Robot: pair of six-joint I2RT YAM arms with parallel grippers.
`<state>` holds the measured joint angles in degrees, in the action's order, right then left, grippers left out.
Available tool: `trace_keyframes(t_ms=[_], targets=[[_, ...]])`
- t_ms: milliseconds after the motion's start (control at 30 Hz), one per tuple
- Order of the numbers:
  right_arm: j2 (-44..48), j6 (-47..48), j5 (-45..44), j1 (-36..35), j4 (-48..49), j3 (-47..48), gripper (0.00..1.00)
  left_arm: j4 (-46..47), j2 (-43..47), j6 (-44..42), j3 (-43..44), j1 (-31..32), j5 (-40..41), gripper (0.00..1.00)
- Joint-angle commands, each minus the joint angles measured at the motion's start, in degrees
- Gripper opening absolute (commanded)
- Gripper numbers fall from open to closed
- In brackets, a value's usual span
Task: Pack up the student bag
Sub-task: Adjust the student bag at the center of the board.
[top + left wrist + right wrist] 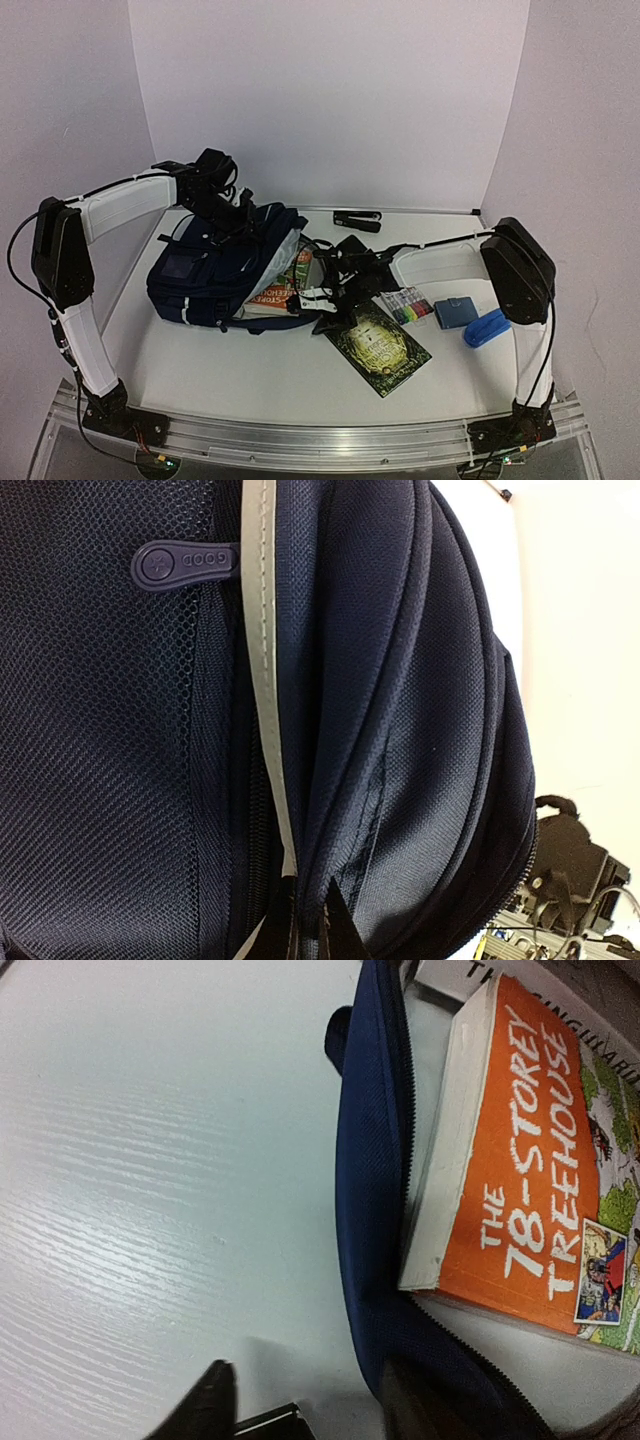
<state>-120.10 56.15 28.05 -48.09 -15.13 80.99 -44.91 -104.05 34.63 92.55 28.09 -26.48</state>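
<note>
Navy bag (205, 275) lies on its side at approx 9 o'clock on the table (250, 370), mouth facing 3 o'clock. Left gripper (312, 928) is pinched tight on a fabric seam at the bag's 12 o'clock edge, prob. holding the mouth up. Right gripper (305, 1410) sits at the mouth's lower rim, jaws apart, rim by one finger, nothing clamped.

Done: orange book (520, 1160) lies in the open mouth, w/ another book behind it.

Left, by my read:
- dark green book (378, 345) at 5 o'clock of the bag
- marker pack (410, 307), blue pouch (455, 313) and a bright blue item (487, 328) out at 3–4 o'clock
- black stapler (357, 218) at 1 o'clock

Approx a third packed; zip not yet closed.
</note>
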Motion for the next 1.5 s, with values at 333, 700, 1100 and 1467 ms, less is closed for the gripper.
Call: trace_keyframes(t_ms=[333, 700, 1100, 1467], targets=[[8.0, -0.2, -3.8, -0.7, 4.9, 1.6, 0.31, 1.0, -0.3, 0.9, 0.8, -2.0, 0.1, 0.0], [-0.7, 4.7, -7.5, -0.7, 4.0, 3.8, 0.49, 0.7, 0.3, 0.7, 0.7, -2.2, 0.2, 0.0], [2.2, 2.9, -5.4, -0.7, 1.3, 7.8, 0.0, 0.4, -0.4, 0.9, 1.5, -2.6, 0.3, 0.0], [11.4, -4.6, 1.3, -1.5, 7.6, -1.4, 0.0, -2.8, -1.4, 2.2, 3.5, -3.7, 4.2, 0.0]])
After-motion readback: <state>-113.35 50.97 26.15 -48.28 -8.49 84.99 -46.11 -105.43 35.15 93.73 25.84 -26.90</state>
